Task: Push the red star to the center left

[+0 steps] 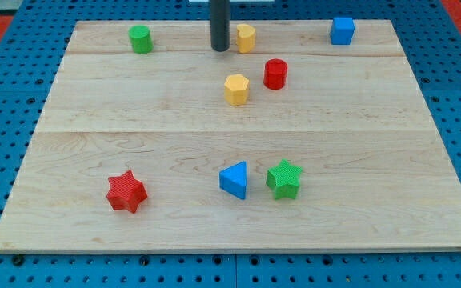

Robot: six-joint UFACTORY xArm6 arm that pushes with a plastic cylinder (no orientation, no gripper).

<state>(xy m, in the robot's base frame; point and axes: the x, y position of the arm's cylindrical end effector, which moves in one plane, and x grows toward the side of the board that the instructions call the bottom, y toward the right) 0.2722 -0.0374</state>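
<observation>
The red star (126,191) sits near the table's (94,104) bottom left corner, with nothing close around it. My tip (219,49) rests near the top edge, just left of a yellow block (246,38); it has no claw and holds nothing. A yellow hexagon (236,89), red cylinder (275,74), green cylinder (140,38), blue cube (342,30), blue triangle (234,179) and green star (284,178) lie elsewhere. The rod's upper part is cut off.

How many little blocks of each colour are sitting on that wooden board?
Red: 2, the red star and red cylinder
Green: 2, the green cylinder and green star
Yellow: 2, the yellow hexagon block and yellow block
Blue: 2, the blue cube and blue triangle
Total: 8
</observation>
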